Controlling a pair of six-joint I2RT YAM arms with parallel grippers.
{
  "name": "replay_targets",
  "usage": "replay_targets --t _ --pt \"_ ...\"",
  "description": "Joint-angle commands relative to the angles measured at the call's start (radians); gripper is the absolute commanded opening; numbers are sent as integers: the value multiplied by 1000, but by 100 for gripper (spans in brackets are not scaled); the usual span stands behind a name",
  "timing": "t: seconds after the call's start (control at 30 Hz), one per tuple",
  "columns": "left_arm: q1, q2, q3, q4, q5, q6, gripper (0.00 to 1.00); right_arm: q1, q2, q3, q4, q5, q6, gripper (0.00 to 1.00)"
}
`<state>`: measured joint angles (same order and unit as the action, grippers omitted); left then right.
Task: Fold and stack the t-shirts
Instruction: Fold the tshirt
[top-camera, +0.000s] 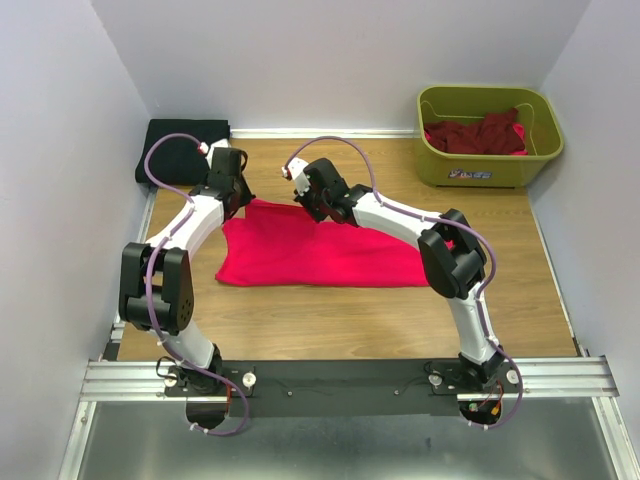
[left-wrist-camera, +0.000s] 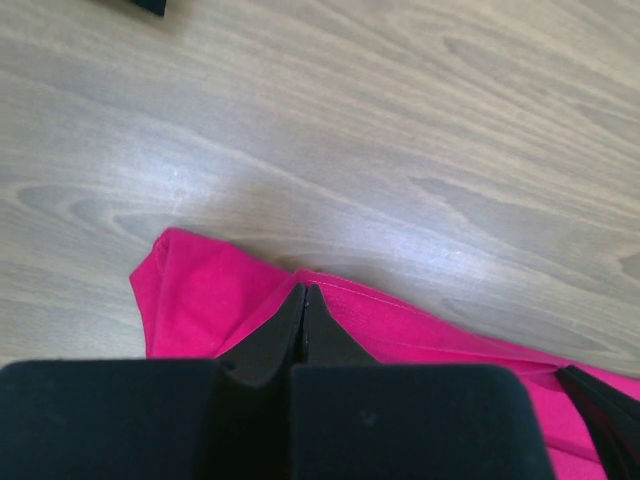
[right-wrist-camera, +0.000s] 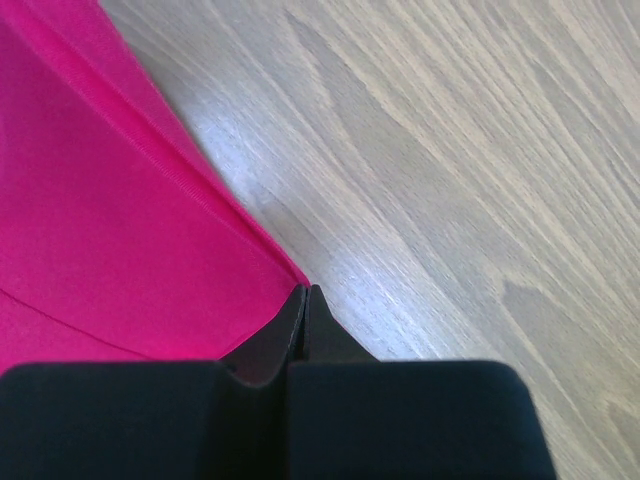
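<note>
A bright pink-red t-shirt (top-camera: 320, 255) lies spread across the middle of the wooden table. My left gripper (top-camera: 240, 200) is down at its far left corner. In the left wrist view its jaws (left-wrist-camera: 303, 290) are shut, tips right on the shirt's (left-wrist-camera: 200, 300) hem, which rises to meet them. My right gripper (top-camera: 312, 212) sits further right along the same far edge. It (right-wrist-camera: 305, 290) is shut with a corner of the cloth (right-wrist-camera: 90, 200) ending exactly at its tips. A folded black t-shirt (top-camera: 180, 150) rests in the far left corner. Dark maroon t-shirts (top-camera: 478, 135) fill the tub.
The olive-green tub (top-camera: 490, 165) stands at the far right corner. White walls close in on the left, back and right of the table. Bare wood (top-camera: 330, 325) shows between the shirt and the arm bases, and beyond the shirt's far edge (right-wrist-camera: 450, 150).
</note>
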<state>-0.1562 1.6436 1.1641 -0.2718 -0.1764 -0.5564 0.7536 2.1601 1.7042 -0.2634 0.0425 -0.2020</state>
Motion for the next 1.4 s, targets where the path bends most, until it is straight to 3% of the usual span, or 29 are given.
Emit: replay_targets --t 0.0,0.53,1.37 --pt "12 2 57 8 -58 46 0 7 29 6 10 48 13 1" --pt "12 68 52 -26 -11 55 0 7 6 -44 12 53 42 1" --pt "18 -85 -81 -89 28 43 0 35 -109 -153 -5 -87 26 1"
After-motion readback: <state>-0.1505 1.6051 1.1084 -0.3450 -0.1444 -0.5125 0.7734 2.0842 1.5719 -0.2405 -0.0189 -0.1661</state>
